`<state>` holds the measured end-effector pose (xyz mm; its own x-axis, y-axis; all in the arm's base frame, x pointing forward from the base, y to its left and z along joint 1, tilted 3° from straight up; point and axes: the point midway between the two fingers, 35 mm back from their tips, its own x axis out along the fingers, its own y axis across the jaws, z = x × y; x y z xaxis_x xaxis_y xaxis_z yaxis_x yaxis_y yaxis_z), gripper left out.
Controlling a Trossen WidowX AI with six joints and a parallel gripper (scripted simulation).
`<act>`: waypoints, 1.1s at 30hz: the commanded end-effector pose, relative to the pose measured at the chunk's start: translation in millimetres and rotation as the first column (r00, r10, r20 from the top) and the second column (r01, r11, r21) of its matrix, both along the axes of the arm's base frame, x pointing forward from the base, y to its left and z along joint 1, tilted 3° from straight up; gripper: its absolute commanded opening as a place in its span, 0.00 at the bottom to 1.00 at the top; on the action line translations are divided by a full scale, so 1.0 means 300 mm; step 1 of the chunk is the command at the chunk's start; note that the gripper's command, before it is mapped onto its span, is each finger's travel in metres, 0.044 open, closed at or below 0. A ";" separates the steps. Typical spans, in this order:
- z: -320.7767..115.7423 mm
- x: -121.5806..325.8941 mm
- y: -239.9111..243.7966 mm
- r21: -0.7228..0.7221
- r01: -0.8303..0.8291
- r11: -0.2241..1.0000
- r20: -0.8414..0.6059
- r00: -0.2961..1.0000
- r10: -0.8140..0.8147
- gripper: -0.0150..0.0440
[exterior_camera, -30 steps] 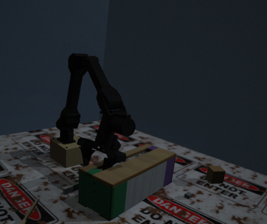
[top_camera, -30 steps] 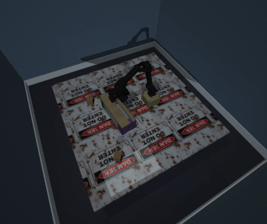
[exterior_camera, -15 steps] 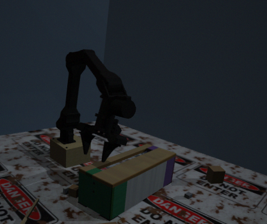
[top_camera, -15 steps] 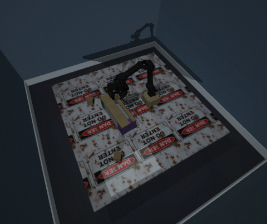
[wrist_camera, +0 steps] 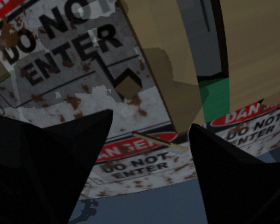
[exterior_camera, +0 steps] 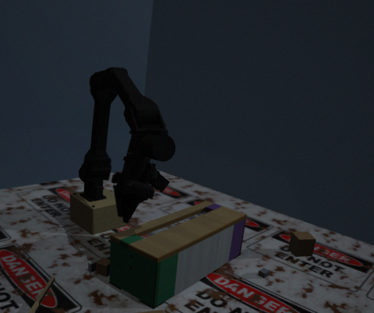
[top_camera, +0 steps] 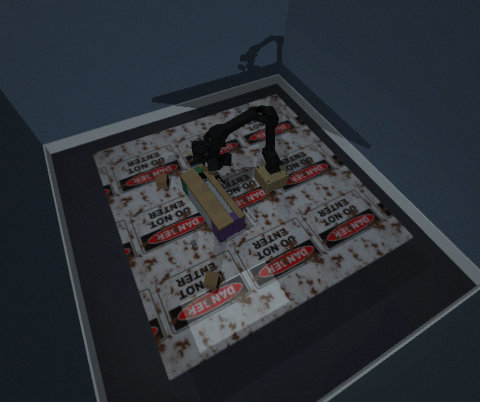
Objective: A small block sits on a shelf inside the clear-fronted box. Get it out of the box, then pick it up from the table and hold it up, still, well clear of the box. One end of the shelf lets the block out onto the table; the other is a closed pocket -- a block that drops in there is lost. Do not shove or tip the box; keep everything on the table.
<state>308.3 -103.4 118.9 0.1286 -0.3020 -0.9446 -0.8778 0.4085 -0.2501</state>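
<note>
Box, wooden-topped (top_camera: pixel 211 199) (exterior_camera: pixel 200 233) (wrist_camera: pixel 166 75), green end nearest in the exterior view. Small brown block (exterior_camera: pixel 103 267) (wrist_camera: pixel 128 86), apparently the one wanted, out on the desk (top_camera: pixel 317 295) (exterior_camera: pixel 95 300) (wrist_camera: pixel 91 106) beside the box. Pincer (top_camera: pixel 213 161) (exterior_camera: pixel 143 202) (wrist_camera: pixel 152 121), above, part open, nothing gripped; to be centred over the block, lowered straight beside the wall, closed gently only once both sides are straddled

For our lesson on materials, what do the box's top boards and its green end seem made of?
Top boards: probably wood, smooth; tan with faint grain streaks.

Green end: perhaps painted wood or plastic; evenly coloured, no grain showing, so I can't tell which.
</note>
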 end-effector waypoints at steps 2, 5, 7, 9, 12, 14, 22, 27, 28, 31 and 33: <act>-0.007 -0.019 -0.025 0.219 0.561 0.798 0.145 0.790 -0.595 0.74; -0.007 -0.026 -0.036 0.339 0.746 0.573 0.144 0.561 -0.815 0.74; -0.007 -0.030 -0.043 0.413 0.823 0.390 0.117 0.377 -0.919 0.74; -0.007 -0.034 -0.049 0.464 0.851 0.246 0.082 0.235 -0.969 0.74; -0.006 -0.037 -0.055 0.504 0.859 0.094 0.039 0.086 -0.996 0.74; -0.006 -0.039 -0.058 0.525 0.851 -0.008 0.007 -0.014 -1.000 0.74; -0.002 -0.048 -0.073 0.566 0.717 -0.407 -0.153 -0.393 -0.907 0.74; 0.000 -0.053 -0.081 0.548 0.564 -0.618 -0.256 -0.590 -0.766 0.74; 0.001 -0.055 -0.084 0.540 0.524 -0.659 -0.282 -0.625 -0.728 0.74; 0.003 -0.058 -0.089 0.509 0.407 -0.758 -0.339 -0.715 -0.612 0.74; 0.005 -0.060 -0.092 0.483 0.324 -0.814 -0.374 -0.764 -0.526 0.74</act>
<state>301.3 -125.7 124.6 0.2617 -0.1427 -0.9546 0.5961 0.8017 0.0436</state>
